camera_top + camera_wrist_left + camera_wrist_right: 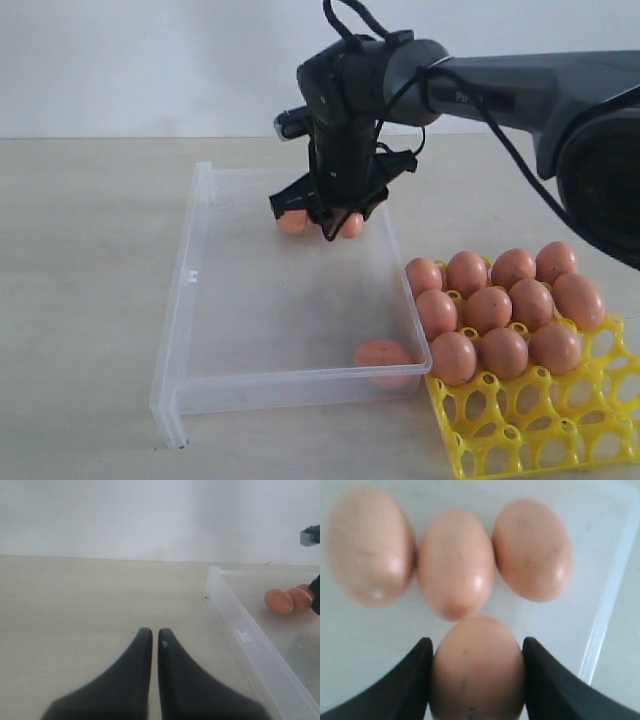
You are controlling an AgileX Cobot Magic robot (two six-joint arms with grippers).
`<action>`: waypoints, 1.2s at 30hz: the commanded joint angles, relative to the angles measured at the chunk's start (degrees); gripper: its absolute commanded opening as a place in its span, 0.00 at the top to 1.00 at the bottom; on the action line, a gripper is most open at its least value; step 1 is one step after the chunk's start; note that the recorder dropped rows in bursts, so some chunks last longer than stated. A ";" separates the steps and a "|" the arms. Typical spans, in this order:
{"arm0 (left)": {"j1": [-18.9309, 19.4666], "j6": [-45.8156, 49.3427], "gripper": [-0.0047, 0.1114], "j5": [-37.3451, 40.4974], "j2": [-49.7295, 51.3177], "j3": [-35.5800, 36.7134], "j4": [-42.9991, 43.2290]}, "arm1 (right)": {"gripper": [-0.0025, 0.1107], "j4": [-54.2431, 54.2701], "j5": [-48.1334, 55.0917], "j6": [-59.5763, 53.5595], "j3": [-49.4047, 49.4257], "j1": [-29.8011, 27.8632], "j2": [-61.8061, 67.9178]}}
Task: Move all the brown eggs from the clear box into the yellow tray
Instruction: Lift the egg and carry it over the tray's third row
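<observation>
Now R gripper (477, 646) pinches brown egg (477, 680) inside clear box (188, 300).

Inside the clear box (188, 300) the middle and left of the floor lie bare. At its far side the right gripper (326, 226), clamped on a held egg (477, 672), and three loose brown eggs (455, 562) beside it crowd the way. A lone egg (383, 354) blocks the near right corner. The yellow tray (500, 425) has full far rows and open near cups.
</observation>
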 commanded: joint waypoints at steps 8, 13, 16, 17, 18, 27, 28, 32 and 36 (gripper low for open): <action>0.19 0.13 0.92 -0.19 -0.12 0.15 -0.14 | 0.98 2.71 -16.61 -2.01 13.73 5.37 -15.48; 0.19 0.13 0.92 -0.19 -0.12 0.15 -0.14 | 0.98 5.69 -43.94 -2.05 39.23 4.09 -30.91; 0.19 0.13 0.92 -0.19 -0.12 0.15 -0.14 | 0.98 5.82 -58.54 -0.57 54.87 0.78 -40.42; 0.19 0.13 0.92 -0.19 -0.12 0.15 -0.14 | 0.98 5.82 -61.65 0.29 58.45 -1.20 -42.80; 0.19 0.13 0.92 -0.19 -0.12 0.15 -0.14 | 0.98 5.82 -65.46 1.65 63.31 -3.68 -46.03; 0.19 0.13 0.92 -0.19 -0.12 0.15 -0.14 | 0.98 6.46 -72.86 14.10 75.83 -40.69 -54.57; 0.19 0.13 0.92 -0.19 -0.12 0.15 -0.14 | 0.98 6.46 -73.54 16.27 75.83 -45.02 -54.57; 0.19 0.13 0.92 -0.19 -0.12 0.15 -0.14 | 0.98 0.63 -78.32 26.30 75.83 -57.29 -54.57; 0.19 0.13 0.92 -0.19 -0.12 0.15 -0.14 | 0.98 -26.57 -92.13 45.20 75.83 -63.35 -53.77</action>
